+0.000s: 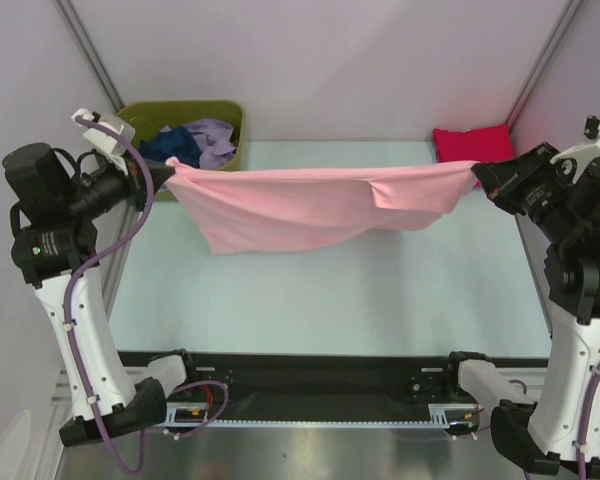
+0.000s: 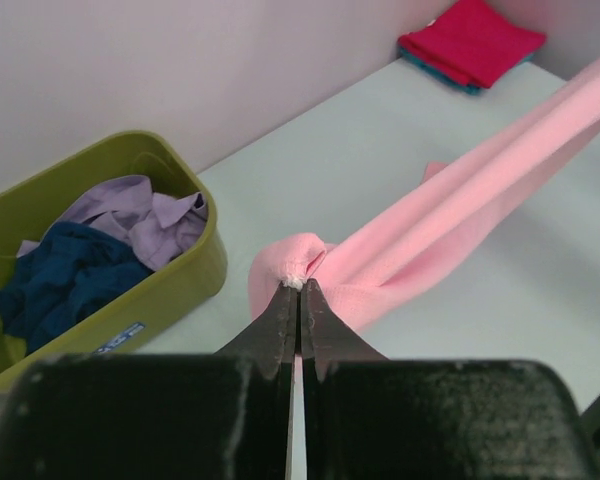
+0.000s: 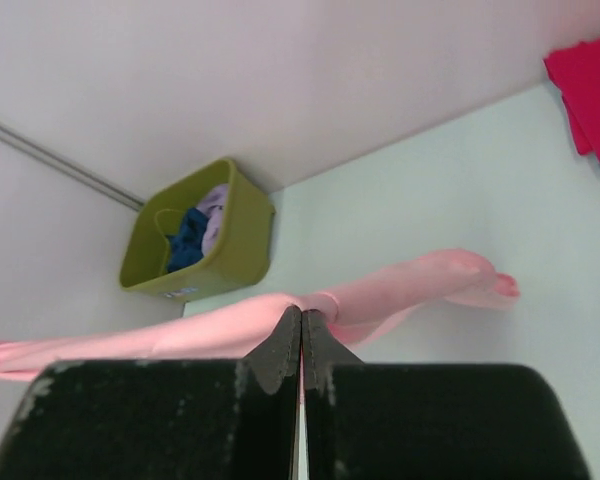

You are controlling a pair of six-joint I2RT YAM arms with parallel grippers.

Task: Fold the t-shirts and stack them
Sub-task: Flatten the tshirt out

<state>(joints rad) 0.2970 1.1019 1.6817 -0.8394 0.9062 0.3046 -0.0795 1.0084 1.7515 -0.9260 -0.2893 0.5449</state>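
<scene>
I am holding the large, soft, light pink cloth t-shirt [image 1: 300, 205] stretched over the pale table [image 1: 330, 300], its lower edge sagging in loose folds. My 2 arms are reaching inward from opposite sides, my left gripper [image 1: 167, 172] and right gripper [image 1: 478, 174] each pinching 1 end tightly.

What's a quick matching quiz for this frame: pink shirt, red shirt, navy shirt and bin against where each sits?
Things:
1. pink shirt
2. red shirt
3. navy shirt
4. bin

Places:
A. inside the bin
B. far-left corner
C. stretched between the left end effector and the right end effector, both shut on it
D. folded, far-right corner

Pairs: 1-C, 2-D, 3-A, 4-B
</scene>
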